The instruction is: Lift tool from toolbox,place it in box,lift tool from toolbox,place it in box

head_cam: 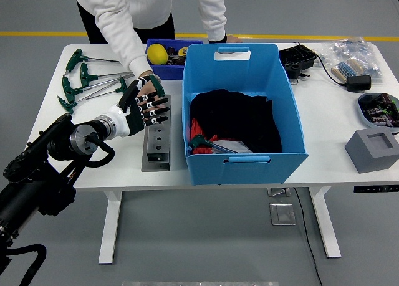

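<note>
Hovering over the grey metal holder block [156, 143], the robot's left hand [142, 105] meets a person's hand [151, 86]; whether it grips the green-handled tool [157, 85] is unclear.

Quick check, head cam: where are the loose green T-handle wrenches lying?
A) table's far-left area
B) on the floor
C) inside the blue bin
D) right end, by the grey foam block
A: the green T-handle wrenches lie on the white table at its far left, outside the blue bin.
</note>
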